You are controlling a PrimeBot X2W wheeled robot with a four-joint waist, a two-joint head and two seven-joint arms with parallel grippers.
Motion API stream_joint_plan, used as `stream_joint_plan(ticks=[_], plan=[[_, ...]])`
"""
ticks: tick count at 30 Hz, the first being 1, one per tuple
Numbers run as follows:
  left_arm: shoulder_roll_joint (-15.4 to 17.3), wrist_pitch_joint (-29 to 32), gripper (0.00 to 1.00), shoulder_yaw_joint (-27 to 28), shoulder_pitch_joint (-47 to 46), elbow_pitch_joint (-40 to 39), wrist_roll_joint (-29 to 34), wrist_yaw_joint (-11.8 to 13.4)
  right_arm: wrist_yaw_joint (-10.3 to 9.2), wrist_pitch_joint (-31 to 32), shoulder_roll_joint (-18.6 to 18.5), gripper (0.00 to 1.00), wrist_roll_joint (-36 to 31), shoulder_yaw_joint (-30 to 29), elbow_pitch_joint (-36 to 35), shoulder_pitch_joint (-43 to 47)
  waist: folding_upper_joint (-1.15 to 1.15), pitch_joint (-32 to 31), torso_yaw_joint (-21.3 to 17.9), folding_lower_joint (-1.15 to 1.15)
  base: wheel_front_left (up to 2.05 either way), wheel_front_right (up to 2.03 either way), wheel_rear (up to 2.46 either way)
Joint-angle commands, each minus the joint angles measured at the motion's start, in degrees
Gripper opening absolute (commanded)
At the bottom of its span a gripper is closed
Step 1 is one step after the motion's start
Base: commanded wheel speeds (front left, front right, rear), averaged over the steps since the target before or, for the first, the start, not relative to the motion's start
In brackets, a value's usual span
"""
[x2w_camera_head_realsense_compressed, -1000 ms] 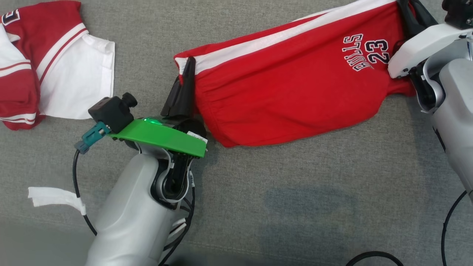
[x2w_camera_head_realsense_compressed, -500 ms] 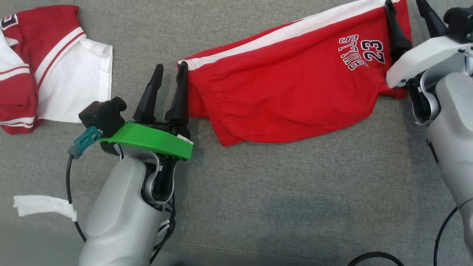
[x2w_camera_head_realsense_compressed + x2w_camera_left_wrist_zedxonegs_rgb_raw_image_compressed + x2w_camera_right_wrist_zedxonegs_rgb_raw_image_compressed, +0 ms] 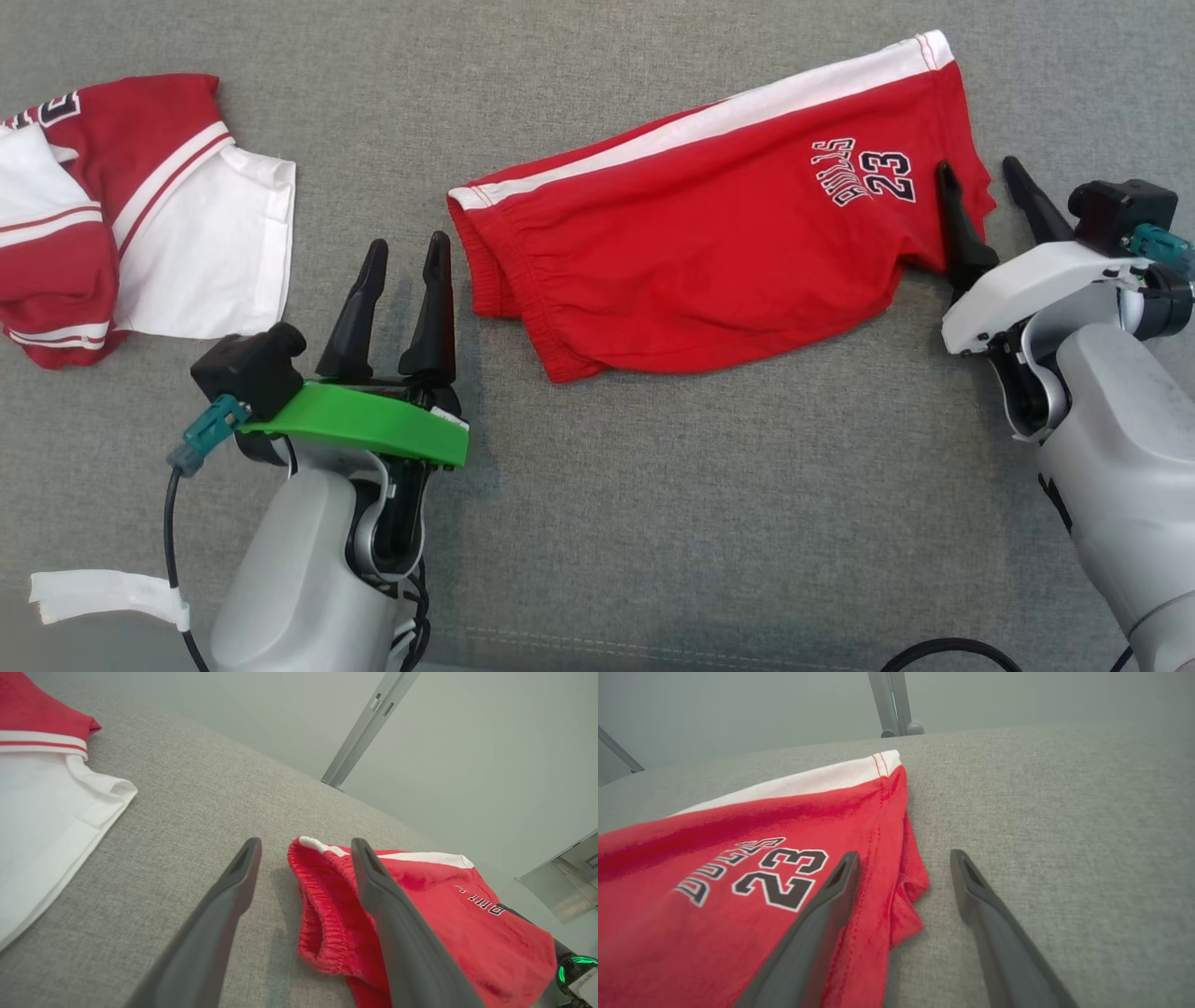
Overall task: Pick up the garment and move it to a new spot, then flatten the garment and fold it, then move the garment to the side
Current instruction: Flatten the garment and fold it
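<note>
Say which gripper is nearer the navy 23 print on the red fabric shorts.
Right. The right gripper stands beside the navy 23 print, one finger over the leg hem of the red fabric shorts; the left gripper is off the waistband end.

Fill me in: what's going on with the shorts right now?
The red Bulls shorts lie loose on the grey fabric surface. The left gripper stands open beside the waistband end, the right gripper open at the leg hem; neither holds anything. A red and white shirt lies off to the left.
</note>
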Motion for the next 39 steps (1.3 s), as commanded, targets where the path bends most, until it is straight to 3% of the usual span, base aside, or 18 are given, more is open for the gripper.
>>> stream_joint_plan(ticks=[1,7,9,15,19,27,30,39], plan=[[0.17,-0.02,1.0,0.11,0.9,0.01,0.82,0.15,-0.1,0.03,0.38,1.0,0.5,0.47,1.09,0.91,0.0,-0.25,0.12,0.0,0.0,0.0,0.0],[0.17,-0.02,1.0,-0.36,1.44,0.49,1.35,0.15,-0.07,0.69,2.07,0.98,1.74,3.58,7.37,-0.07,0.0,-0.59,0.77,0.0,0.0,0.0,0.0],[0.17,-0.02,1.0,-0.4,1.6,0.65,1.4,0.15,-0.04,0.68,2.5,0.0,2.35,4.33,8.68,-0.42,0.0,-0.92,0.96,0.0,0.0,0.0,0.0],[0.2,-0.02,1.0,0.95,3.16,1.26,0.45,0.15,-0.06,0.18,2.45,0.0,5.16,3.2,9.32,0.35,0.0,-3.24,0.56,0.0,0.0,0.0,0.0],[0.16,-0.02,1.0,1.61,4.43,2.02,1.66,0.15,-0.06,0.05,2.53,0.0,4.85,-0.82,4.15,3.18,0.0,-5.22,-0.9,0.0,0.0,0.0,0.0],[0.39,-0.02,1.0,3.25,8.98,3.22,3.27,0.15,-0.06,0.02,6.41,0.0,3.71,-7.95,-4.14,15.54,0.0,-11.2,-5.85,0.0,0.0,0.0,0.0],[0.34,-0.02,1.0,3.69,10.04,3.12,3.0,0.15,-0.06,0.02,6.43,0.0,2.78,-8.42,-5.37,18.03,0.0,-11.78,-7.02,0.0,0.0,0.0,0.0],[0.36,-0.02,1.0,3.33,10.79,3.03,3.88,0.15,-0.06,0.01,5.58,0.0,0.92,-10.75,-7.07,17.86,0.0,-11.55,-7.37,0.0,0.0,0.0,0.0]])
